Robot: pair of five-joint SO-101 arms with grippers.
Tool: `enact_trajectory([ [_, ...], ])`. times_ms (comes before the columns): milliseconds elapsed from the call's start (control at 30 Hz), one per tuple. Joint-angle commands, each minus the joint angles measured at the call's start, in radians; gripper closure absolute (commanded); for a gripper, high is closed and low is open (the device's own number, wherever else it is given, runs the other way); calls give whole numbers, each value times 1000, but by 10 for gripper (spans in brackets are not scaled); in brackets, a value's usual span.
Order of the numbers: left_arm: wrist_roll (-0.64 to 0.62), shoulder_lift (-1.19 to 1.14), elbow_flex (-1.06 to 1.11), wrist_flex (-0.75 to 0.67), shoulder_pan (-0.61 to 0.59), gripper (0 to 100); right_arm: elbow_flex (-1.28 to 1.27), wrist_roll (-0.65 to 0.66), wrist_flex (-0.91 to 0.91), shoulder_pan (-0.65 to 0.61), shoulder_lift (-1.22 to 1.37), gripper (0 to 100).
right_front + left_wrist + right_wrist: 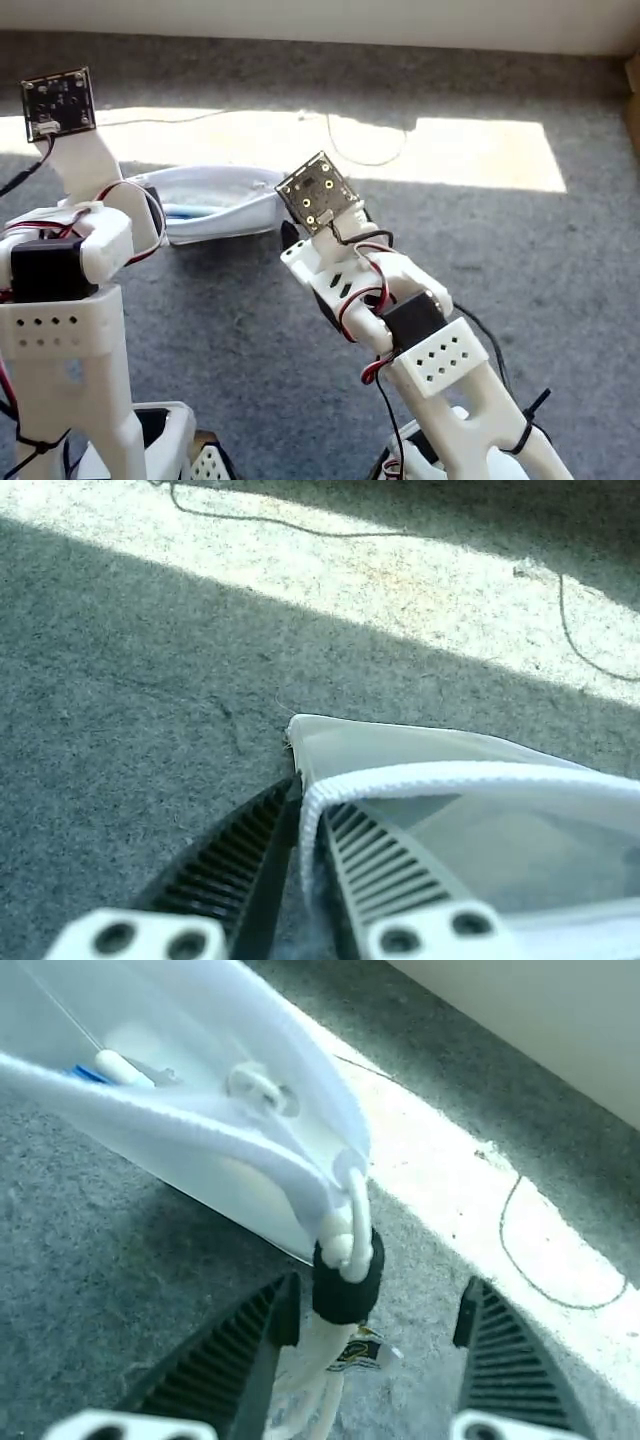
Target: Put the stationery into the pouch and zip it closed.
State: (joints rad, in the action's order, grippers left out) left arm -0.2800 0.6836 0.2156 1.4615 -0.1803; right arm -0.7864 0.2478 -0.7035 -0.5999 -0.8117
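Overhead, the pouch (215,205) lies on the carpet (520,270), far side, between my arms. It looks light, soft and floppy, so one end needs pinning.

Left wrist: the left pincer (300,802) is clamped on the pouch's woven edge at its left end.

Right wrist: the right pincer (378,1298) gapes wide, holding nothing, with the black zip pull (347,1275) between its jaws. I'd grip there. This close view gives me the pull and a pen (120,1068) inside, while the overhead gives the pouch's lie.

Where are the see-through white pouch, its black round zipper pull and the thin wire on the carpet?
See-through white pouch (225,212): high view, its side wall.
Black round zipper pull (345,1285): right wrist view, middle of its grip.
Thin wire (503,1245): right wrist view, the bend of its loop.
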Motion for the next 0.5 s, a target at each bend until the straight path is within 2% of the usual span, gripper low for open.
enact_trajectory([
  [0,11,18,-10,-3,-18,991,16,2,22,8,-13,754],
  [200,11,18,-10,-3,-18,991,7,2,117,7,-13,754],
  [367,11,16,-10,-5,-18,991,7,2,128,-24,-13,755],
  [467,11,16,-10,-5,-18,991,5,2,128,-24,-13,797],
])
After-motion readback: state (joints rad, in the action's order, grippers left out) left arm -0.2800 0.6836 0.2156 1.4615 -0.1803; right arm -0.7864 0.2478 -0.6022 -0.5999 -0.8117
